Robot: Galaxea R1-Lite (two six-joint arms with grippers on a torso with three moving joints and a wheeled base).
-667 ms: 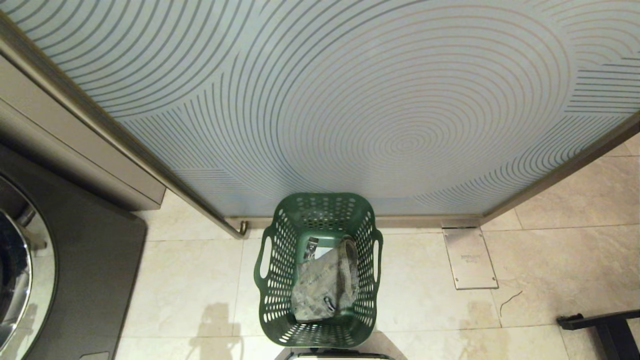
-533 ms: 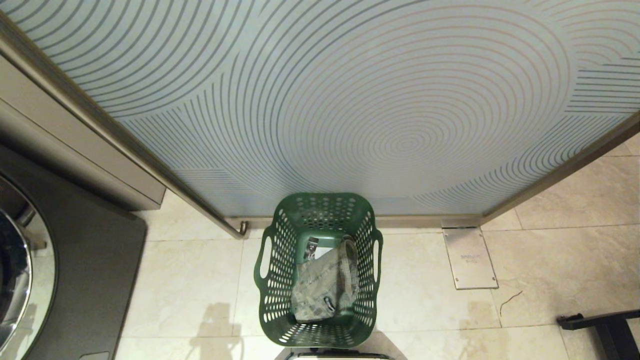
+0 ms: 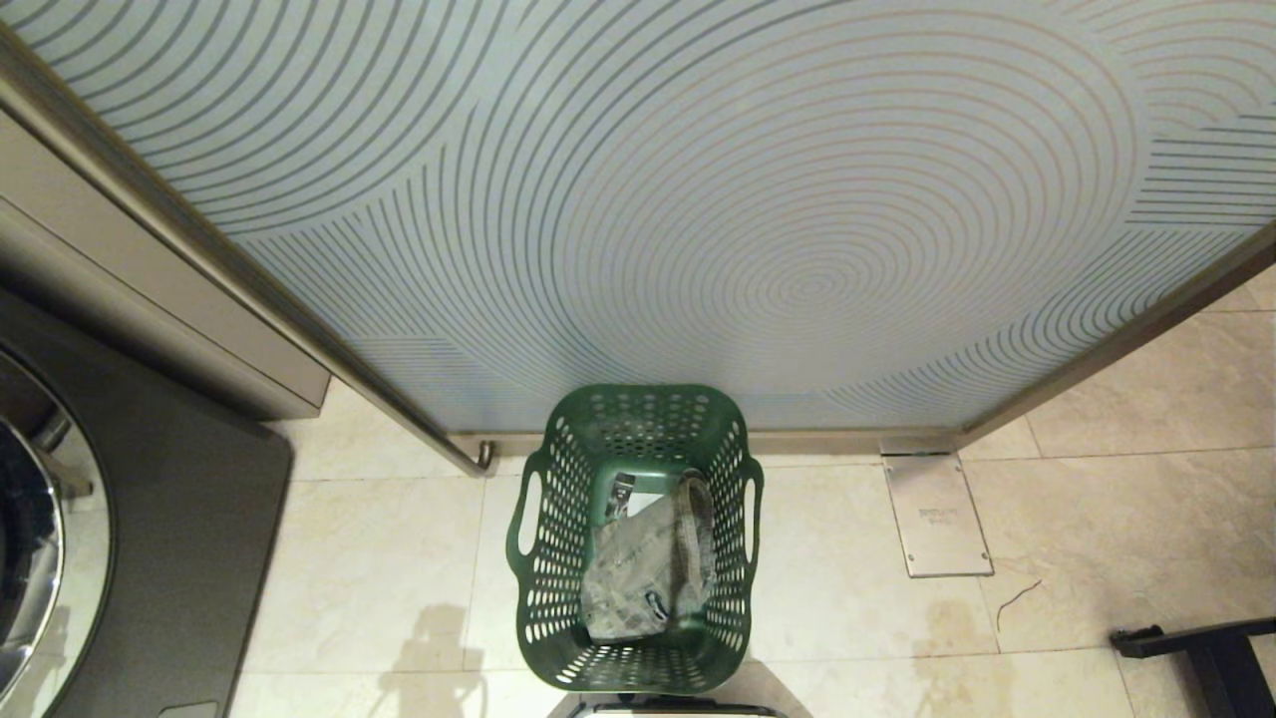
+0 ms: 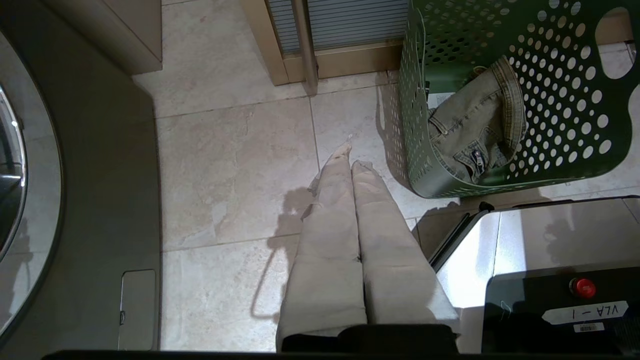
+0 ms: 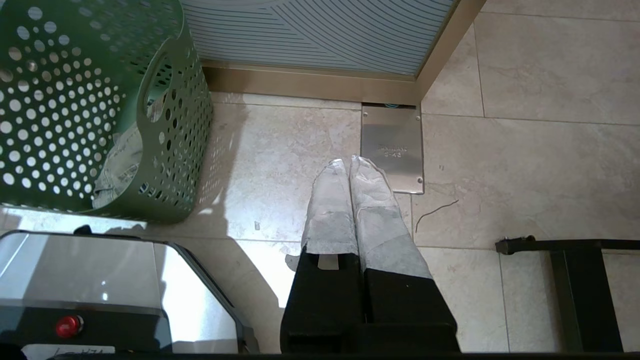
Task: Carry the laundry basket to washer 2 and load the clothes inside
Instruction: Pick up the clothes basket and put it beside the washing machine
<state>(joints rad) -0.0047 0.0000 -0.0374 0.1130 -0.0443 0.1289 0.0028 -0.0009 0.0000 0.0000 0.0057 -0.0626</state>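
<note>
one basket (image 3: 634, 538), one jeans (image 3: 648, 573), one washer (image 3: 60, 538).

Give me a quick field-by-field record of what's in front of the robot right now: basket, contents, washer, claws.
basket: green laundry basket standing on the tiled floor, against the patterned glass panel
contents: folded denim garment lying inside
washer: dark front with round door, at the robot's left
left claw: shut, empty, over the floor beside the basket
right claw: shut, empty, over the floor near a metal floor plate
task state: basket not yet gripped
</note>
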